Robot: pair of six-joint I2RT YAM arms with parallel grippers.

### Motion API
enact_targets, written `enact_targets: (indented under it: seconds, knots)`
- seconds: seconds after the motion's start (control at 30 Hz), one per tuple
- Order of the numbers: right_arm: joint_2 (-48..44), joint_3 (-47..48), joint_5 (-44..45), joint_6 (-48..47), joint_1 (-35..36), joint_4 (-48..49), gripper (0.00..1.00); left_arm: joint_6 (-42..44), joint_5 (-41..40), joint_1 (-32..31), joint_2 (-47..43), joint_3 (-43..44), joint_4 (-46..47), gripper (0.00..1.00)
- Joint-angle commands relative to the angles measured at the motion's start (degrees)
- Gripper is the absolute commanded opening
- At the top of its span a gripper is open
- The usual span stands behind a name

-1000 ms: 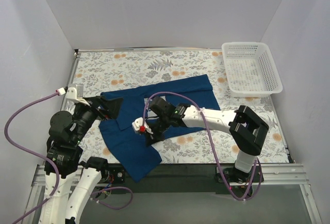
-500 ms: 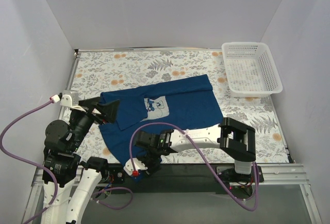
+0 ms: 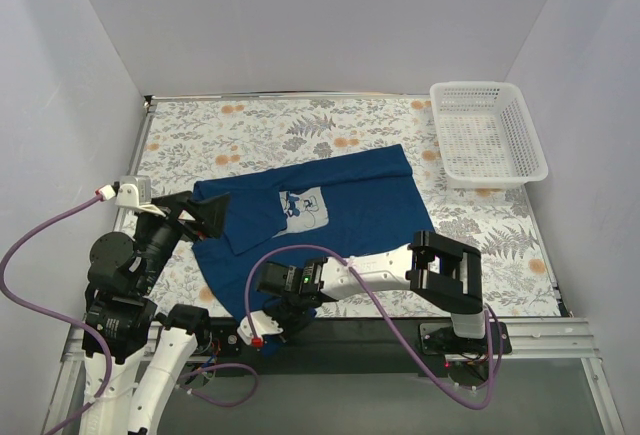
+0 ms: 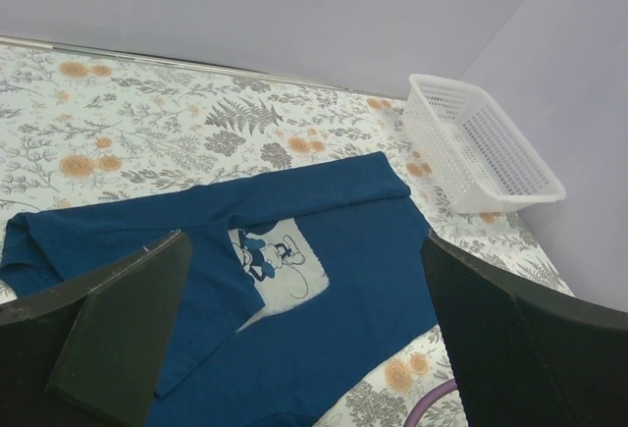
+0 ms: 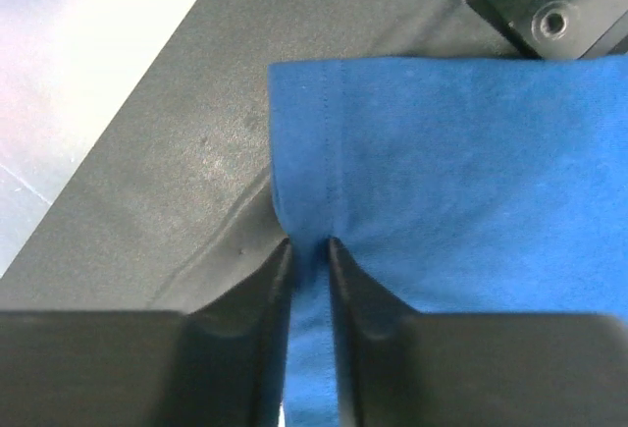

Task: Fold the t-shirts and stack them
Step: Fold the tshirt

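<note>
Currently the navy t-shirt (image 3: 370, 205) lies spread print-up across the middle of the floral surface (image 3: 250, 125). Its near-left part runs toward the front edge. The pale cartoon-mouse print (image 3: 303, 205) faces up near the shirt's centre. One part on the left is folded over beside the print.

The right gripper (image 3: 262, 327) is low at the front edge, left of centre, with its arm stretched sideways along that edge. In the right wrist view its fingers (image 5: 275, 290) are nearly together, closing on a stitched hem edge of the shirt (image 5: 471, 182) over a dark grey strip.

The left gripper (image 3: 205, 213) sits at the shirt's left end with its jaws spread wide and nothing between them. The left wrist view looks down past both fingers (image 4: 118, 339) onto the shirt (image 4: 363, 250) and print (image 4: 280, 260); whether they touch the cloth, cannot tell.

The white lattice basket (image 3: 488, 130) stands at the far right corner, apart from the shirt.
</note>
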Motion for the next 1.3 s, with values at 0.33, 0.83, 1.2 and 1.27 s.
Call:
enact_targets:
  seconds: [0.33,0.83,1.2,1.27]
  knots:
    - [-1.98,4.25,-7.61,3.29,-6.59,0.33,0.01,7.85,4.72,0.11,-0.10,0.72,0.89,0.98]
    - [-0.23,7.85,-37.07,6.10,-27.08,-3.27,0.01,31.67,38.44,-0.16,0.78,-10.60,6.52,0.98]
    - [5.40,12.42,-46.12,11.46,-31.74,-3.10,0.01,50.31,47.54,-4.46,8.34,-17.21,-2.52,0.90]
    - [6.36,13.12,-46.83,12.43,-32.18,-3.01,0.01,54.53,45.96,-5.60,8.87,-17.64,-5.60,0.89]
